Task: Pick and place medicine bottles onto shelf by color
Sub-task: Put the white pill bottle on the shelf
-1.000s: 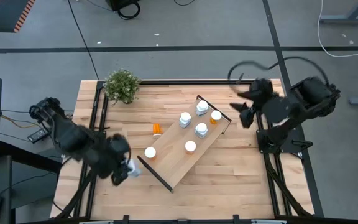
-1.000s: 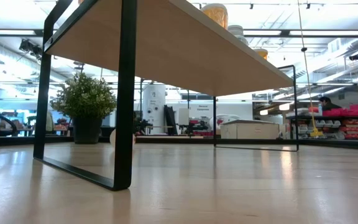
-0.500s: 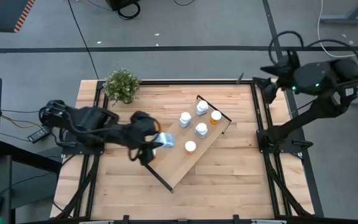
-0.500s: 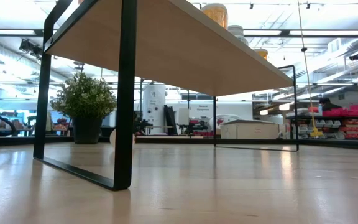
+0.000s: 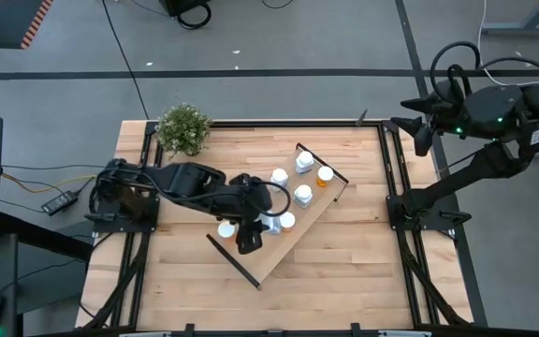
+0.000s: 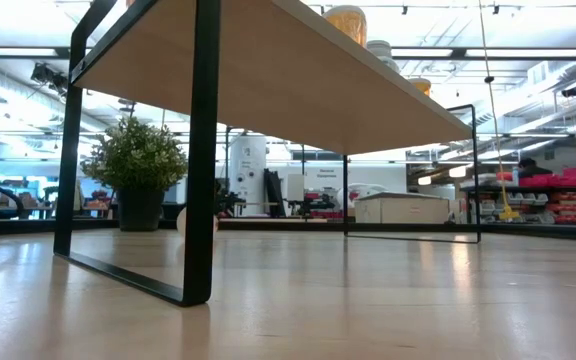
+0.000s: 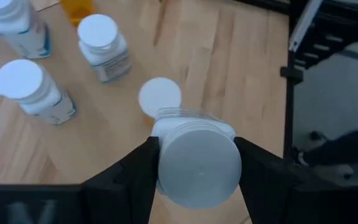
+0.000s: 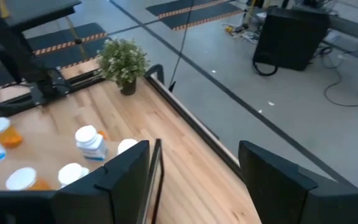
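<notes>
The shelf point(image 5: 268, 245), a light-wood board on black rails, lies slantwise on the table. Several white-capped bottles stand on it, among them white ones point(image 5: 279, 177) point(image 5: 302, 195) and an orange one point(image 5: 325, 175). In the left wrist view I see white bottles point(image 7: 102, 43) point(image 7: 32, 89) and a lone cap point(image 7: 160, 96) below. My left gripper point(image 5: 266, 226) point(image 7: 197, 157) is over the board's middle, shut on a white bottle point(image 7: 196, 163). My right gripper point(image 8: 194, 180) is open, raised off the table's far right corner point(image 5: 420, 130). My left gripper pinches the white bottle between its two fingers point(image 7: 140, 174) at the white cap point(image 7: 168, 168), one finger on each side. The fingers come from above, pointing down. The bottle is upright under them, cap up, over the shelf board; its base is hidden by the cap.
A small green potted plant point(image 5: 183, 128) stands at the table's far left corner. In the low view the shelf's black leg point(image 6: 204, 150) and underside fill the front. Bare tabletop point(image 5: 344, 257) lies right of and nearer than the shelf.
My left arm has swung from the table's near left, beside the shelf's near end, toward the right, carrying the white bottle over the middle of the board. My right arm has pulled back and up, away from the shelf toward the far right corner.
</notes>
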Controlling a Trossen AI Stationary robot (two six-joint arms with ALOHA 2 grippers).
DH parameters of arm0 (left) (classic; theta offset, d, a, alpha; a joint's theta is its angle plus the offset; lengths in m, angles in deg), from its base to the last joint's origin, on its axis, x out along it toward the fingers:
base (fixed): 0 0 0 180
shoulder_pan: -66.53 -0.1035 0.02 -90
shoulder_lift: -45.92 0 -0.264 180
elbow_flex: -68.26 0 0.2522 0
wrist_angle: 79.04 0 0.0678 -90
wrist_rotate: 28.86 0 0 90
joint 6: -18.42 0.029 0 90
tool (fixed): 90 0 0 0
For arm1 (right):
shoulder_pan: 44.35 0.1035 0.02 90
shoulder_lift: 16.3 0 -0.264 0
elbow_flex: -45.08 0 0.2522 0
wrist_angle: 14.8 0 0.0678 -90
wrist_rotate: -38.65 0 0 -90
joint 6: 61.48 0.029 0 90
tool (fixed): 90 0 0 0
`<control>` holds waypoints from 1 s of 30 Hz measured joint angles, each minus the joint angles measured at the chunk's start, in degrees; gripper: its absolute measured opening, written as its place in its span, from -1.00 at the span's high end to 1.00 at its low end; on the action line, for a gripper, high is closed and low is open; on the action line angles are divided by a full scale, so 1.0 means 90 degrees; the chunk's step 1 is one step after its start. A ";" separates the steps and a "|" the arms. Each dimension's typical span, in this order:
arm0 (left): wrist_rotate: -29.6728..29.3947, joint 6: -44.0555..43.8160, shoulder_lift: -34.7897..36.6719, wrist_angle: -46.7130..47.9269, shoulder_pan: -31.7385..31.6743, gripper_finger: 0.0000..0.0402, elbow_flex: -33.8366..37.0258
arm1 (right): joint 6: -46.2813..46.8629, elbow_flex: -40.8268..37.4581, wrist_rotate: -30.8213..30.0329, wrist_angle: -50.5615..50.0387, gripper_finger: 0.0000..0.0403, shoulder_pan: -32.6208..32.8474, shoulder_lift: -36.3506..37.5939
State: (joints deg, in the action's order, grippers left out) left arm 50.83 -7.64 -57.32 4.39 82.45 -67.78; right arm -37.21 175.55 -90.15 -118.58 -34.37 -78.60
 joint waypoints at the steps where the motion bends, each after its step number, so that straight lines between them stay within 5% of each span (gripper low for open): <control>1: 0.0035 0.0050 -0.0080 0.0151 0.0000 0.01 -0.0192 | 0.0001 0.0000 0.0057 0.0000 -0.26 0.0000 -0.0005; 8: 0.0319 0.0207 -0.0602 0.1218 0.0043 0.01 -0.1146 | -0.0026 0.0000 0.0152 0.0000 -0.26 0.0000 -0.0079; 30: 0.0393 -0.0206 -0.1257 0.1442 0.0318 0.00 -0.1161 | 0.0087 -0.0005 0.0719 0.0000 -0.26 0.0000 -0.0198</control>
State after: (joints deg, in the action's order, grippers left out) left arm 54.37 -9.50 -68.63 17.36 85.31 -78.23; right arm -36.42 175.50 -83.68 -118.58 -34.37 -80.38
